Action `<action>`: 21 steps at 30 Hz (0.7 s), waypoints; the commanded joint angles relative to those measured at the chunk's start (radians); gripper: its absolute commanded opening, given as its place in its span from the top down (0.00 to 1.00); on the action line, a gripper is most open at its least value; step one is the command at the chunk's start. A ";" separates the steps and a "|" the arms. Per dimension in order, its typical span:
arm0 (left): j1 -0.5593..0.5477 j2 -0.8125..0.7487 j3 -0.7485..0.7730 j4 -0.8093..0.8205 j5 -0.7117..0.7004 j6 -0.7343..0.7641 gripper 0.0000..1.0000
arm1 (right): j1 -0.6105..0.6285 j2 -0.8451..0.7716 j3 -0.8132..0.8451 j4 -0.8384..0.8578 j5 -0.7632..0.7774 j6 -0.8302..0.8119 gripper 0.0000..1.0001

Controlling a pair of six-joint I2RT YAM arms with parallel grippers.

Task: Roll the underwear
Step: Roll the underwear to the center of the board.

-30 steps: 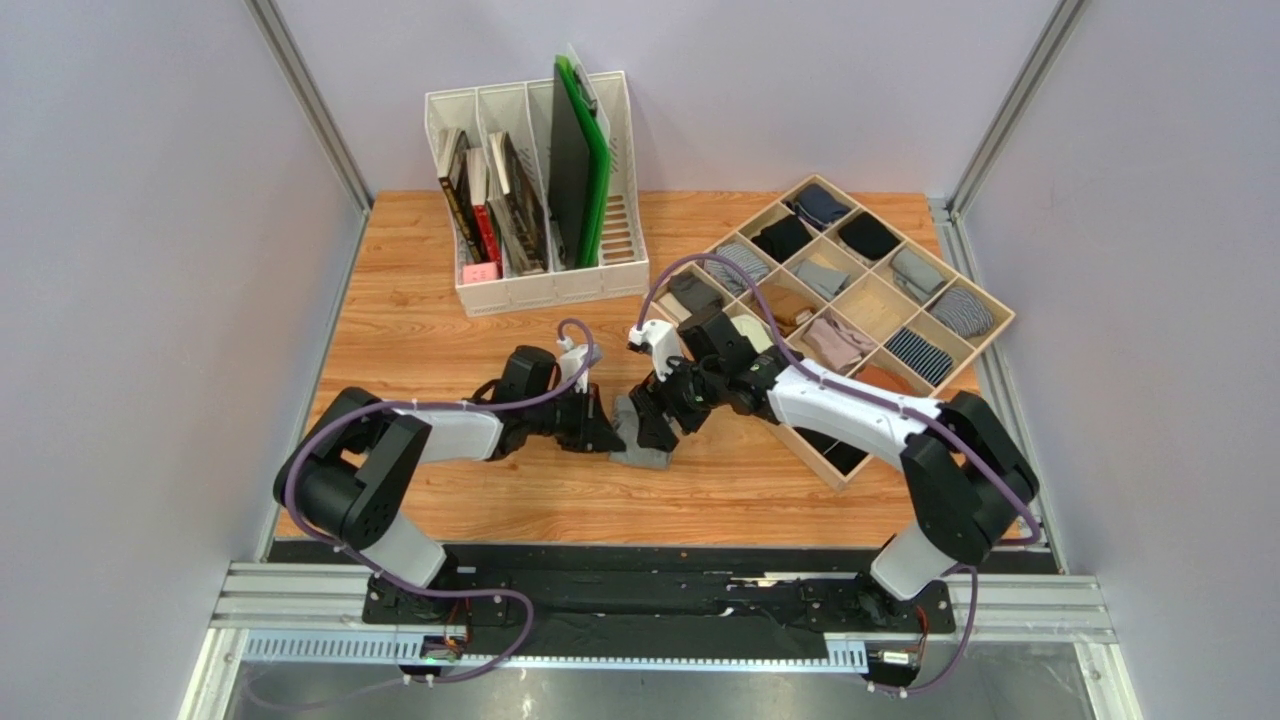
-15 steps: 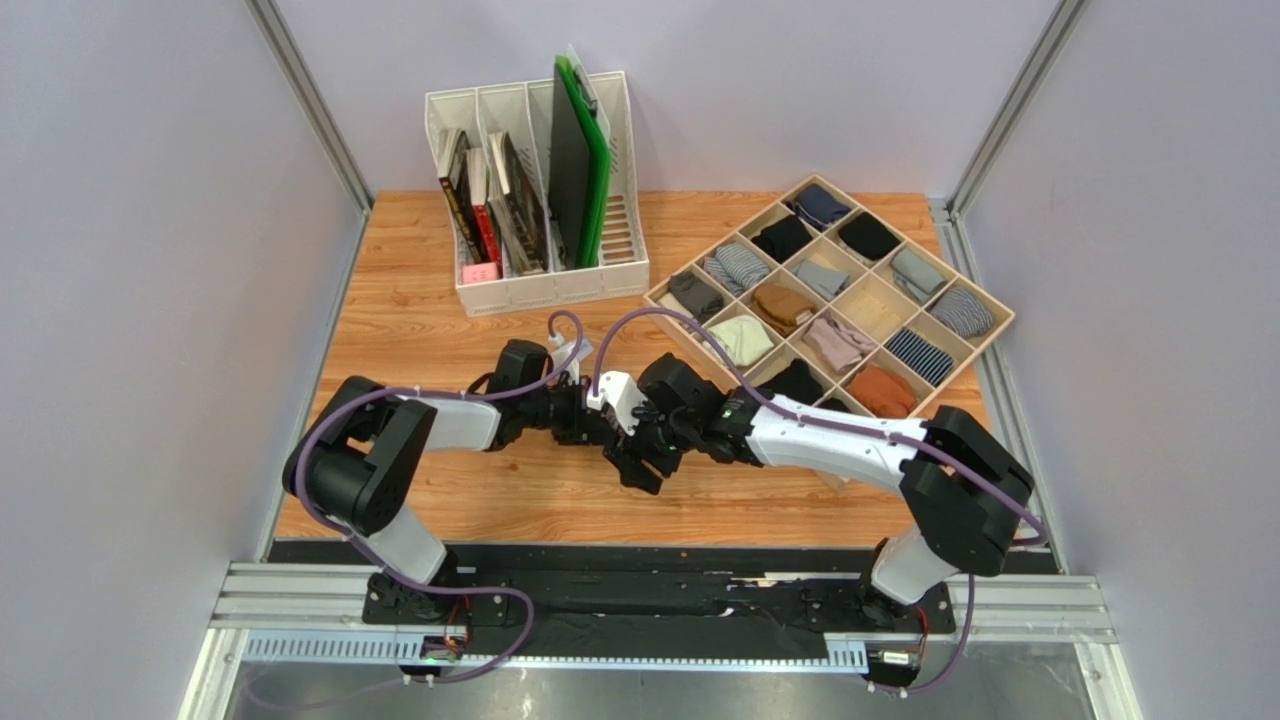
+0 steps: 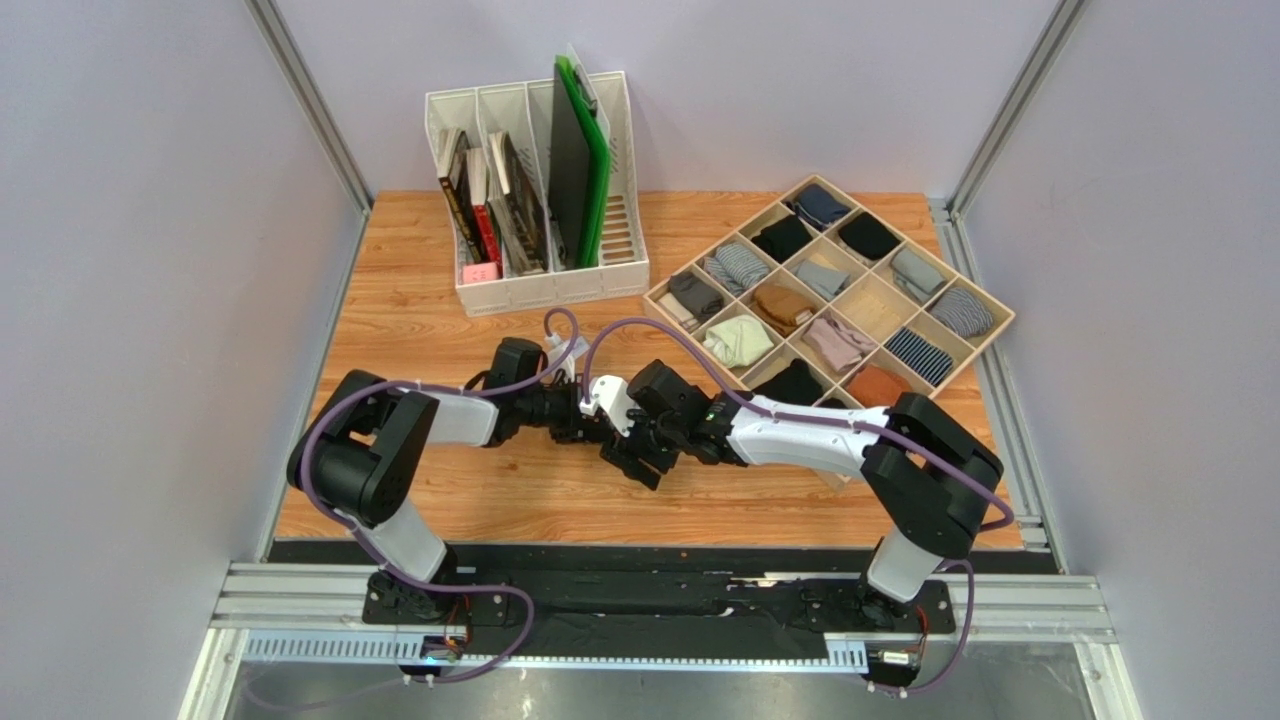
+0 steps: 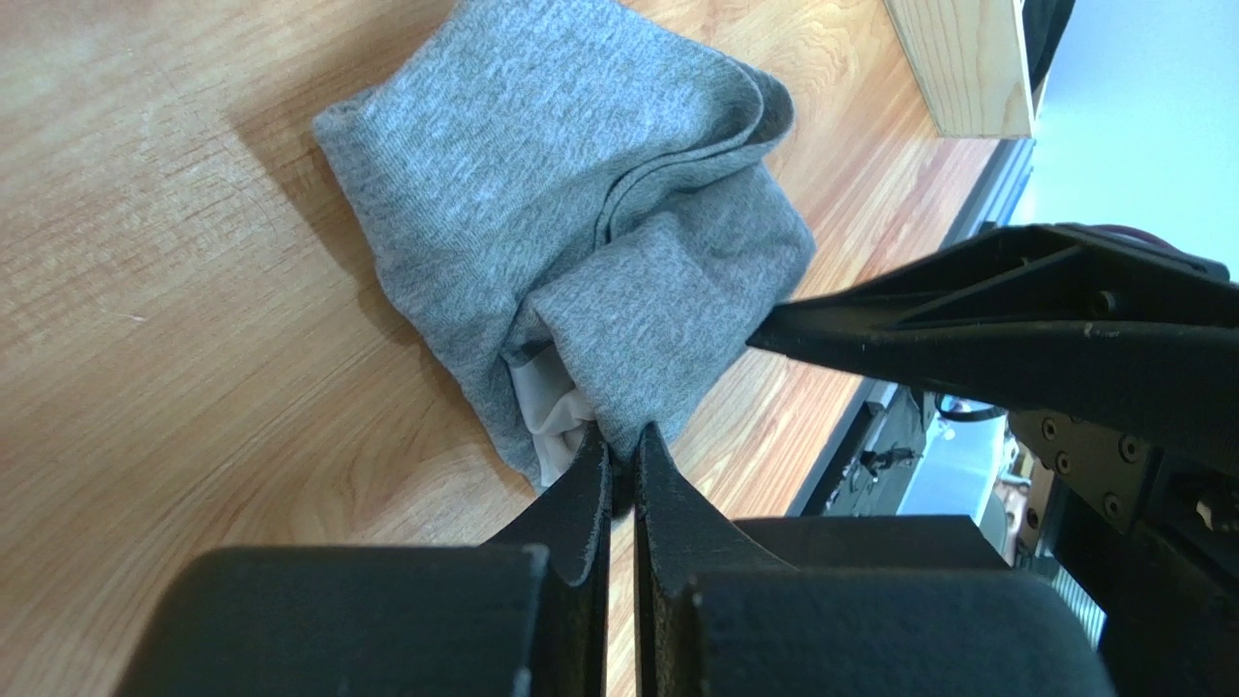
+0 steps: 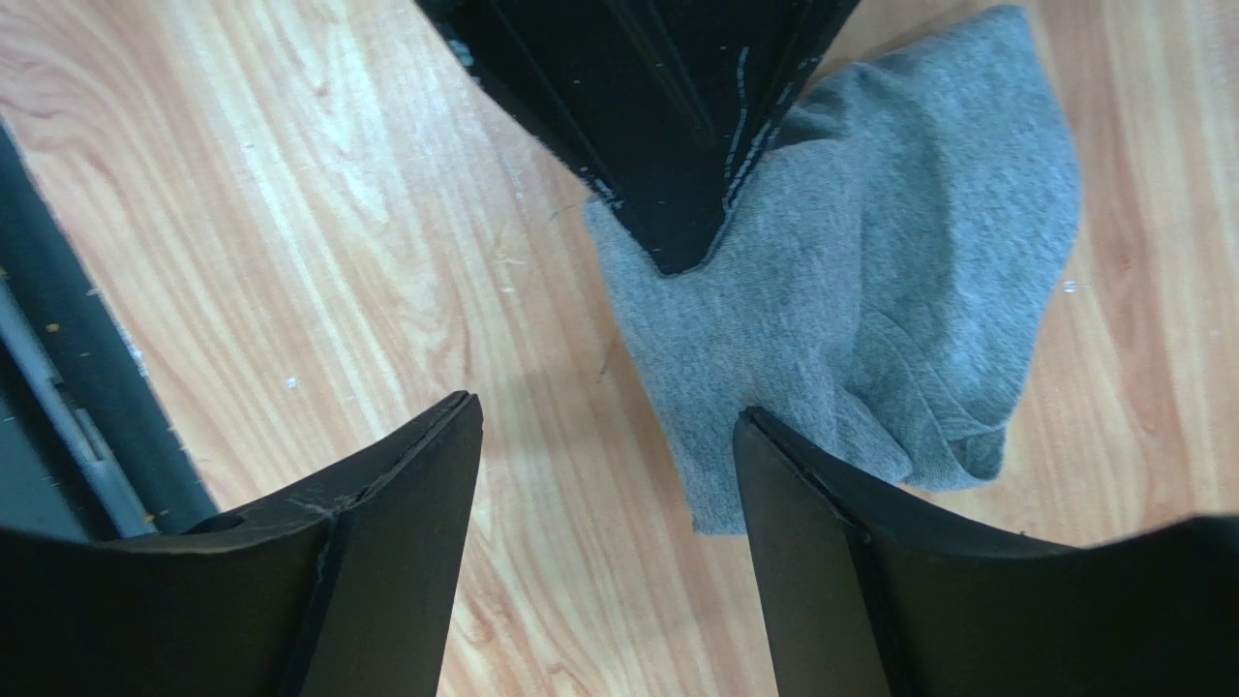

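The underwear (image 4: 582, 218) is a crumpled heather-grey bundle on the wooden table, with a bit of white waistband (image 4: 550, 421) showing at its near edge. My left gripper (image 4: 618, 443) is shut on that near edge. In the right wrist view the underwear (image 5: 887, 276) lies to the right of my open right gripper (image 5: 604, 414), whose right finger overlaps its lower edge. The left gripper's fingers (image 5: 669, 116) pinch the cloth between them. In the top view both grippers, left (image 3: 591, 423) and right (image 3: 634, 450), meet at mid-table and hide the underwear.
A wooden divided tray (image 3: 819, 180) with several small rolled bundles stands at the back right; its corner (image 4: 960, 66) is close behind the underwear. A white file rack (image 3: 541, 285) with books and a green board stands at the back. A black rail runs along the near table edge.
My right gripper has come down and now hangs open over the underwear beside the left gripper. The left gripper has hardly moved, still holding the cloth.
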 commanded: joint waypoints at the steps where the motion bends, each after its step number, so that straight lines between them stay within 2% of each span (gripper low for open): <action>1: 0.011 0.024 0.027 0.004 0.023 0.020 1.00 | 0.004 0.017 -0.007 0.089 0.082 -0.044 0.31; 8: 0.014 0.041 0.038 0.000 0.062 0.039 1.00 | 0.004 0.063 -0.015 0.158 0.161 -0.068 0.34; 12: 0.014 0.039 0.038 -0.002 0.070 0.042 1.00 | 0.004 0.093 -0.021 0.196 0.195 -0.070 0.53; 14: 0.014 0.042 0.041 0.000 0.076 0.040 1.00 | 0.004 0.109 -0.022 0.215 0.205 -0.072 0.58; 17: 0.014 0.042 0.039 0.004 0.085 0.045 1.00 | 0.004 0.130 -0.018 0.218 0.192 -0.072 0.76; 18: 0.014 0.041 0.038 0.009 0.089 0.047 1.00 | 0.004 0.133 -0.015 0.213 0.189 -0.067 0.98; 21: 0.014 0.021 0.033 0.017 0.082 0.050 0.97 | 0.004 0.136 -0.010 0.192 0.169 -0.064 1.00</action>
